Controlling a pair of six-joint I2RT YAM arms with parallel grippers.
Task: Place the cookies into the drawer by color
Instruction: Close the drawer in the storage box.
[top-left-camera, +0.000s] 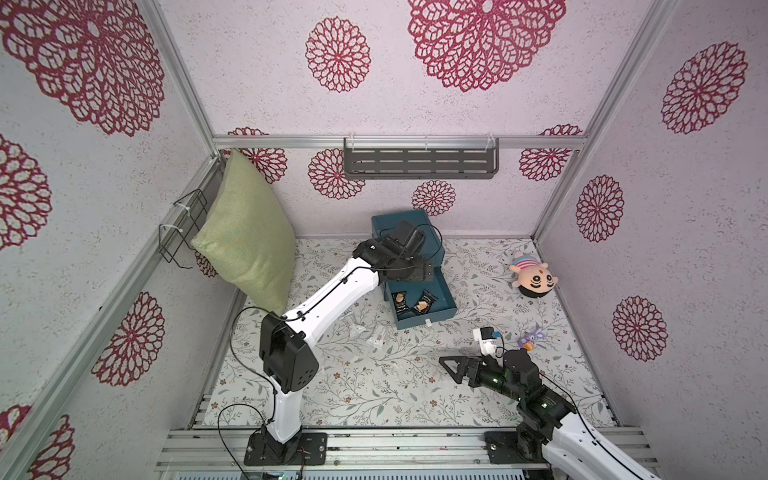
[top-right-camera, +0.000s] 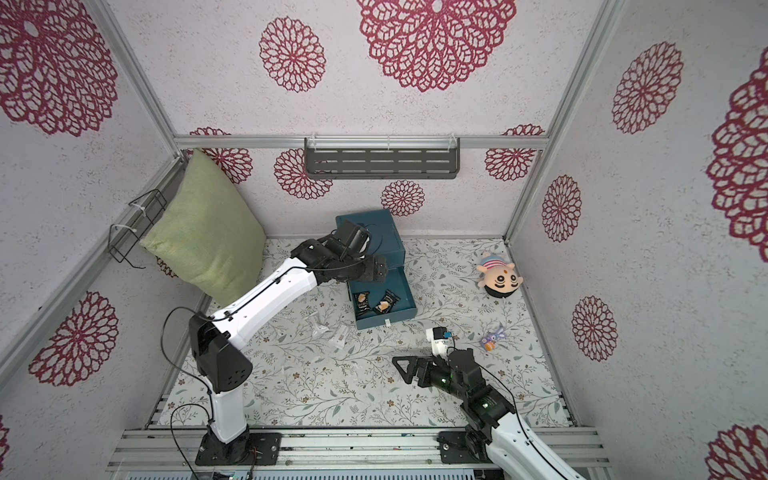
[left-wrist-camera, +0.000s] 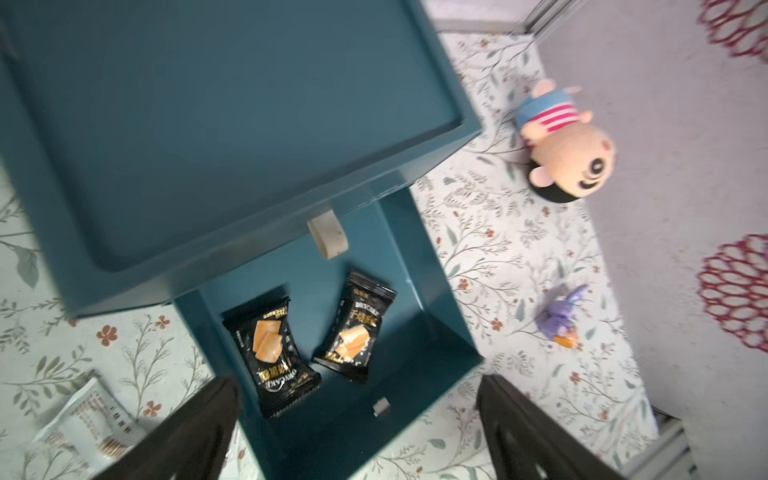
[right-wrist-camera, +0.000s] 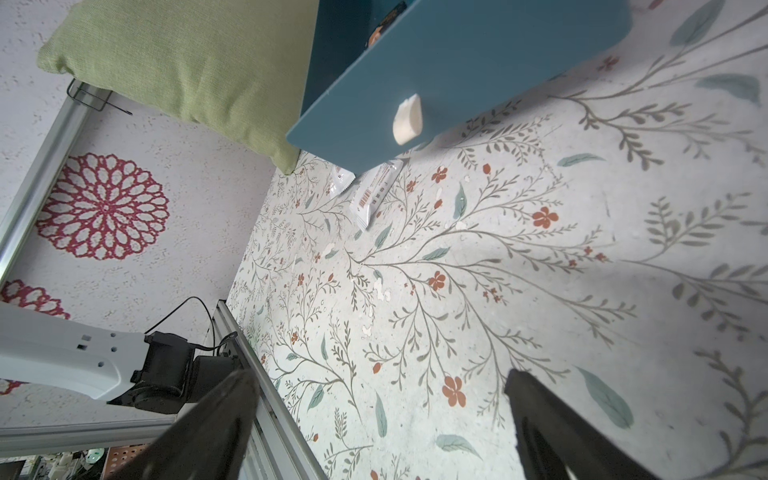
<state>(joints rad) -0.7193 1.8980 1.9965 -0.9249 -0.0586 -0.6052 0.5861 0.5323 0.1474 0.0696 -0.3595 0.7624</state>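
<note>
Black cookies (top-left-camera: 400, 303), two packets, lie in the pulled-out bottom drawer (top-left-camera: 446, 293) in a top view, just near of the left gripper (top-left-camera: 417, 271), which hangs over the drawer's far end. Whitish cookies (top-left-camera: 379, 337) lie on the table (top-left-camera: 374, 386) left of the drawer. From the left wrist, both black packets lie loose in the drawer, between the wide-spread, empty fingers (left-wrist-camera: 199, 424). From the right wrist, the right gripper (right-wrist-camera: 380, 374) gapes empty over the table, well apart from the whitish cookies.
</note>
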